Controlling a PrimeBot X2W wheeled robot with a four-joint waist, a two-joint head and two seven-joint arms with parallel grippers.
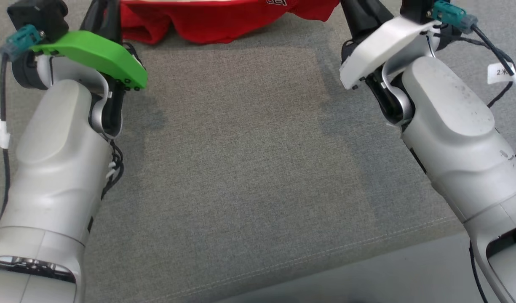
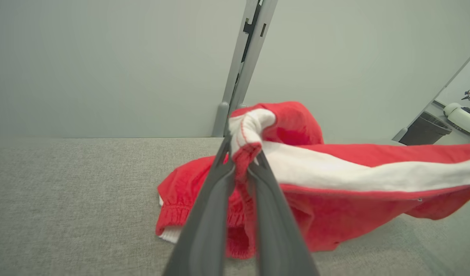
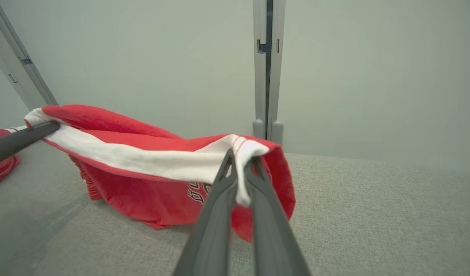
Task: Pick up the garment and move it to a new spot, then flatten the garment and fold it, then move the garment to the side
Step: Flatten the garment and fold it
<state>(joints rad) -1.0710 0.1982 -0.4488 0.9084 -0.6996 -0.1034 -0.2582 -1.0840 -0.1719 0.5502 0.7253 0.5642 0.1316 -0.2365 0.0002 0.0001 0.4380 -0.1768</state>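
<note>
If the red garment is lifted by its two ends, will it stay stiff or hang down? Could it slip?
Probably floppy: the red garment sags between the left tool and right tool, its lower folds crumpling on the grey surface. Likely light, since small pinches hold it up. Slipping seems unlikely: cloth is pinched in both shut tools.

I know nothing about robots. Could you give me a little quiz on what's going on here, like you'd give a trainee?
1. True or false: the garment lies flat on the grey surface.
2. Left gripper and right gripper: which holds the garment? A) left only B) right only C) both
3. Fill in: the band stretched between the grippers is ____.
Key: 1 false, it hangs bunched; 2 C, both are shut on it; 3 white.
</note>
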